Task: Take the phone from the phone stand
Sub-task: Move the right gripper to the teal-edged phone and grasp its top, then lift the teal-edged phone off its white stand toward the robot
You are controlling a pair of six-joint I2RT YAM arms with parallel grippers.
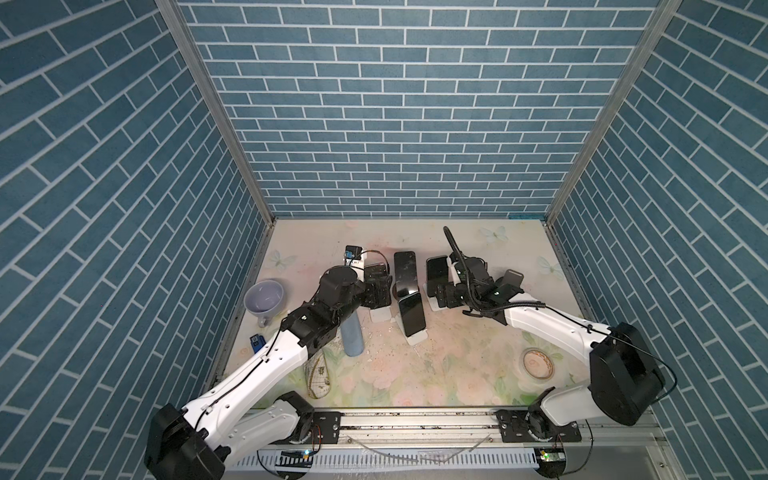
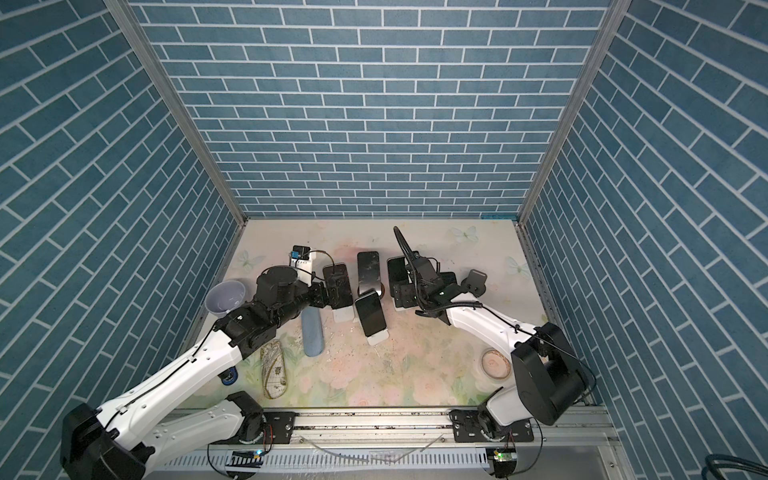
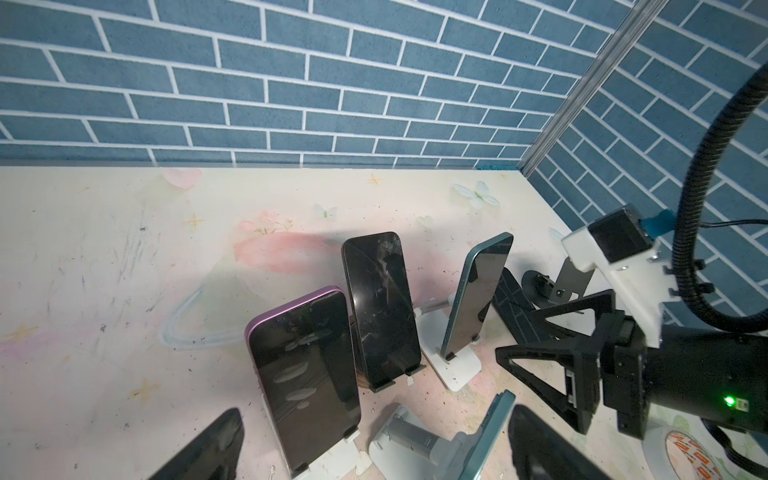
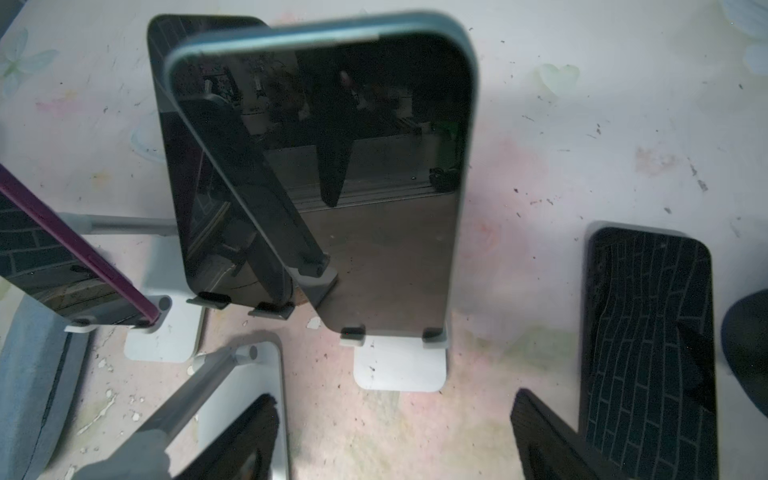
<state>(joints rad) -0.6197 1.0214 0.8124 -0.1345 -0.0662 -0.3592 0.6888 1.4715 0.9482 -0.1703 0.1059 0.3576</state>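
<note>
Several phones lean on stands mid-table. My left gripper (image 3: 376, 415) is open. A teal-edged phone (image 3: 494, 432) on a grey stand (image 3: 409, 436) stands edge-on between its fingers, close to one finger (image 3: 540, 449). In both top views this phone is in plain view, to the right of that gripper (image 1: 380, 291) (image 2: 336, 291). My right gripper (image 4: 392, 399) (image 1: 444, 296) is open with only bare table between its fingers. It hovers just in front of another teal phone (image 4: 374, 187) (image 1: 436, 270) on a white stand (image 4: 401, 370). A purple phone (image 1: 411, 316) and a black phone (image 1: 405, 268) stand between the arms.
One phone (image 4: 648, 345) lies flat beside the right gripper. An empty black stand (image 1: 513, 282) is to the right. A lavender mug (image 1: 264, 297), a blue cylinder (image 1: 352, 336) and a patterned case (image 1: 318, 376) sit left; a tape roll (image 1: 538, 362) sits front right.
</note>
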